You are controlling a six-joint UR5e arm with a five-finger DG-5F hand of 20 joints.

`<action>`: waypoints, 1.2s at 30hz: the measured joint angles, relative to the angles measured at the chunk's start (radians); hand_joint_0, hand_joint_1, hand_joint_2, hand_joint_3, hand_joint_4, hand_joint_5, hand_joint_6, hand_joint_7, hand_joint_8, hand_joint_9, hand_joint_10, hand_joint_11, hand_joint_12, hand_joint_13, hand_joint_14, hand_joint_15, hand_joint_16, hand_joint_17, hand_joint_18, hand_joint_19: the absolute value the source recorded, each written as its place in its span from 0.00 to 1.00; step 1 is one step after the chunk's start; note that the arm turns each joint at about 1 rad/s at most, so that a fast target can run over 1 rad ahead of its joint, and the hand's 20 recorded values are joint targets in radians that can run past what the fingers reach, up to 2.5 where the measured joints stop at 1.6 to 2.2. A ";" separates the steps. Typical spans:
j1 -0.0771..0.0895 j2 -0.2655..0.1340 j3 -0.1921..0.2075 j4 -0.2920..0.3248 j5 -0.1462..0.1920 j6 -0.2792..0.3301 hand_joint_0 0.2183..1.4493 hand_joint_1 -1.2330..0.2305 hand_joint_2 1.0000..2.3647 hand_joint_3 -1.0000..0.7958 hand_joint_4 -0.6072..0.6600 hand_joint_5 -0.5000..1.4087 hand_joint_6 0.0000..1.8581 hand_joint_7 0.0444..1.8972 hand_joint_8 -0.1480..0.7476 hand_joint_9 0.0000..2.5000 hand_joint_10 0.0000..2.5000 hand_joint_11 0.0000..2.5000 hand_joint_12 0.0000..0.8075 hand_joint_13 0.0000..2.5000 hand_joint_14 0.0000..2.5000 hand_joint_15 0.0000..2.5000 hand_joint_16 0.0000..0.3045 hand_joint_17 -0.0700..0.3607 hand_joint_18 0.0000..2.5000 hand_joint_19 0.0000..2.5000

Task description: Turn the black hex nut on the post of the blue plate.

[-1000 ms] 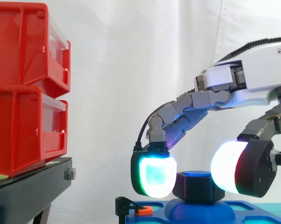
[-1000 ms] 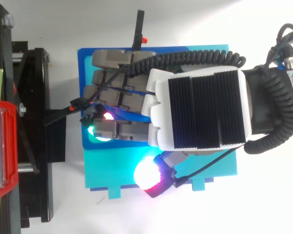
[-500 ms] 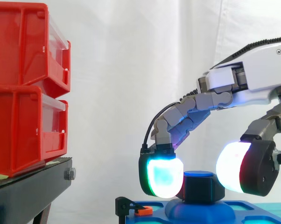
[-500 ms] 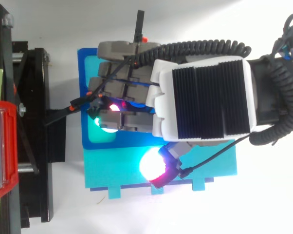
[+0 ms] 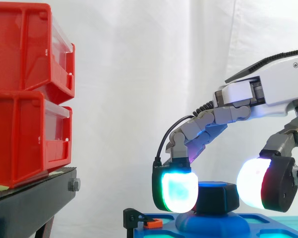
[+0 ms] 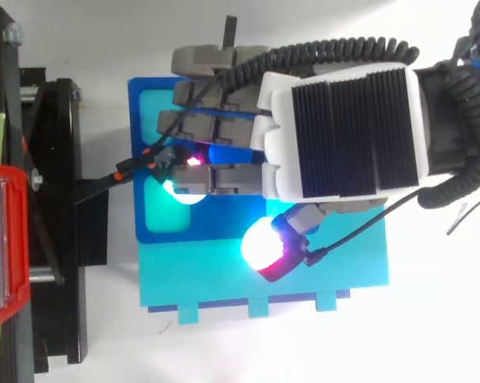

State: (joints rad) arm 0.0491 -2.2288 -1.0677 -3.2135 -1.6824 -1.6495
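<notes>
Black hex nut [image 5: 217, 197] between curled fingers [image 5: 177, 192] of hand [image 5: 273, 87]

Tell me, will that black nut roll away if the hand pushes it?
Probably not: the black hex nut sits round a post on the blue plate, so it should turn in place. Its flat sides likely give the hand grip.

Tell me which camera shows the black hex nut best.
The side view: the black hex nut sits in plain profile atop the blue plate's post, below the robot hand. In the top view, the robot hand lies over that spot and covers the nut.
</notes>
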 measured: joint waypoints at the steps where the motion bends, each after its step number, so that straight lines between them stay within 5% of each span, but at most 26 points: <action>1: -0.002 0.000 0.000 0.001 -0.004 -0.001 0.23 0.55 0.00 0.29 0.65 0.16 0.27 0.55 0.47 0.18 0.00 0.02 0.44 0.18 0.00 0.04 0.17 0.44 0.15 0.09; 36: -0.056 0.000 0.000 0.024 -0.076 -0.006 0.23 0.55 0.00 0.29 0.66 0.16 0.27 0.55 0.47 0.18 0.00 0.02 0.42 0.18 0.00 0.04 0.17 0.43 0.14 0.10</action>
State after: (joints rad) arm -0.0073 -2.2289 -1.0676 -3.1893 -1.7588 -1.6552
